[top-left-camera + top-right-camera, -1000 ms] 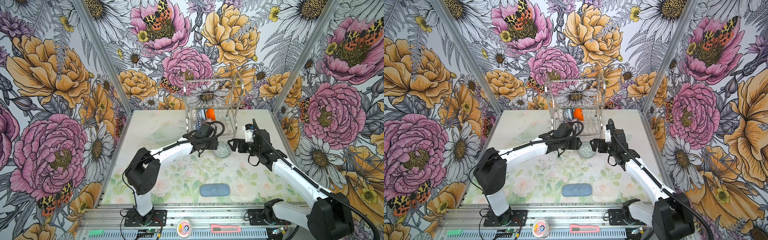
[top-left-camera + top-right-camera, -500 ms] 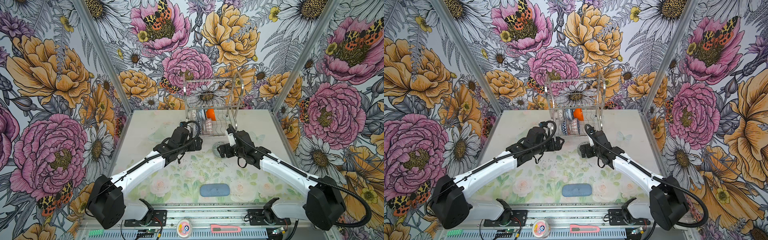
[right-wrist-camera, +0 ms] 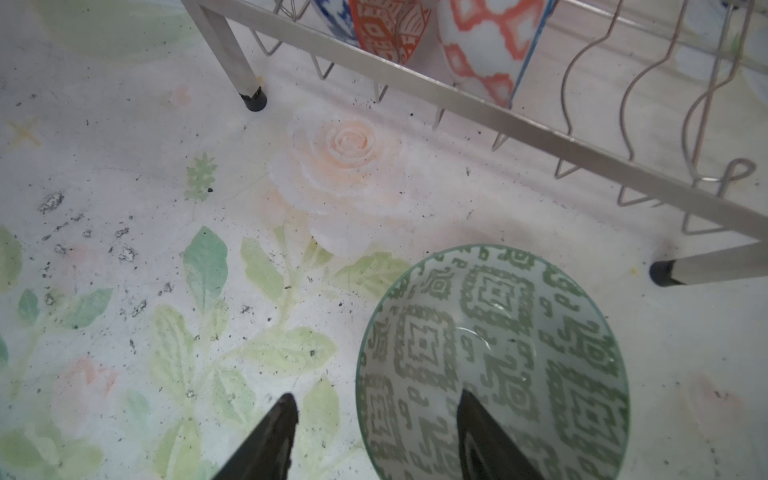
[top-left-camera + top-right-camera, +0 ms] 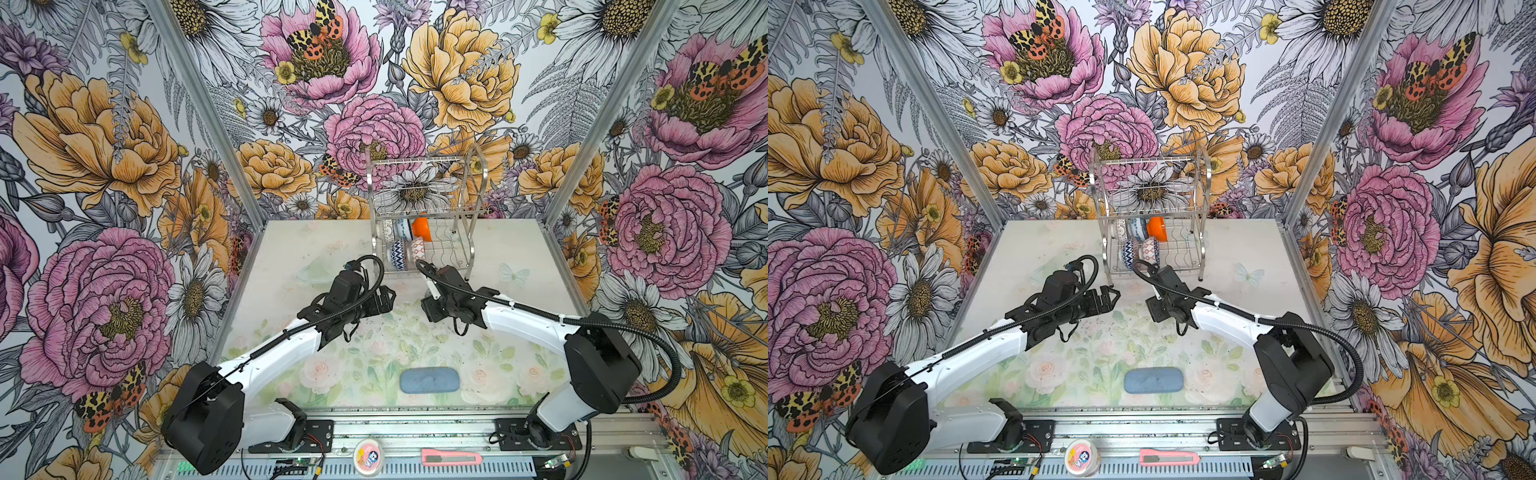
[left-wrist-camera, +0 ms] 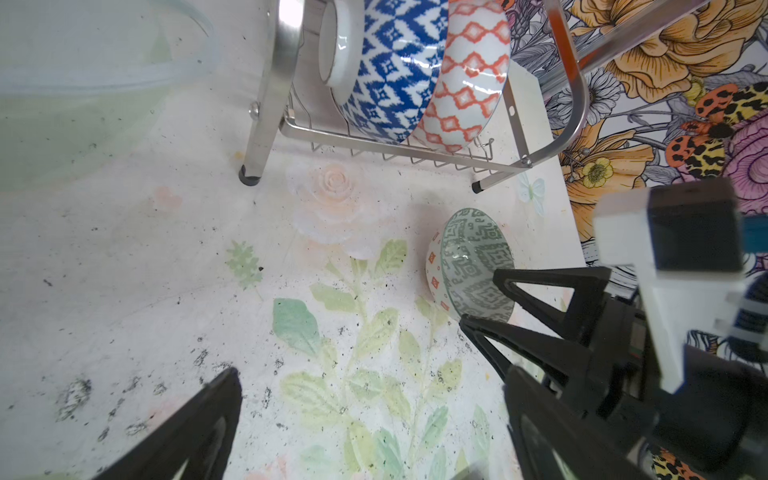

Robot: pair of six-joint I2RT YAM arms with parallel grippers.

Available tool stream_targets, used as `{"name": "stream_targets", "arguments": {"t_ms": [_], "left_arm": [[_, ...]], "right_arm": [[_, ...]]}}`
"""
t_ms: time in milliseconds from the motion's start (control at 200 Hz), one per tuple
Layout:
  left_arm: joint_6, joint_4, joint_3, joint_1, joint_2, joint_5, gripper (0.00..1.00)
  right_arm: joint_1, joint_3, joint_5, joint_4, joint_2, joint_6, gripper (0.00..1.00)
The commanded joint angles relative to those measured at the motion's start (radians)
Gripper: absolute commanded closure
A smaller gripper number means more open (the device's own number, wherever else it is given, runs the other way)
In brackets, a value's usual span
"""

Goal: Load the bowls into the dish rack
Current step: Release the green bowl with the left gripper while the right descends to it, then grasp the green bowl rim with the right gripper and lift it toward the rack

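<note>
Left gripper (image 4: 388, 297): drawn back, opened wide; nothing is held.
Right gripper (image 3: 376, 395): half closed round the grey-green patterned round bowl (image 3: 498, 340) rim; hold cannot be told.
Bowl place: mid-frame, just before the silver wire dish rack (image 4: 428, 272); to be racked next.

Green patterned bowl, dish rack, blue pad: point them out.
green patterned bowl (image 3: 498, 332): right wrist view, inner wall.
dish rack (image 5: 268, 112): left wrist view, a tubular leg.
blue pad (image 4: 429, 379): a top view, its middle.
</note>
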Motion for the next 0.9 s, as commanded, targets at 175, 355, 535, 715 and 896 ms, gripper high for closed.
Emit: {"name": "stream_targets", "arguments": {"t_ms": [175,355,535,715,896], "left_arm": [[-0.027,0.07,-0.019,0.026,-0.015,0.05,0.01],[-0.029,0.073,-0.022,0.026,-0.01,0.055,0.01],[-0.029,0.075,-0.023,0.027,-0.005,0.057,0.01],[-0.032,0.076,-0.022,0.027,-0.001,0.064,0.01],[-0.034,0.075,-0.024,0.027,-0.005,0.063,0.01]], "right_arm": [[0.012,0.058,0.047,-0.01,0.091,0.002,0.58],[0.014,0.073,0.054,-0.016,0.123,0.0,0.68],[0.017,0.083,0.062,-0.025,0.148,-0.002,0.74],[0.018,0.086,0.068,-0.03,0.158,-0.004,0.81],[0.02,0.088,0.073,-0.035,0.17,-0.01,0.83]]}}
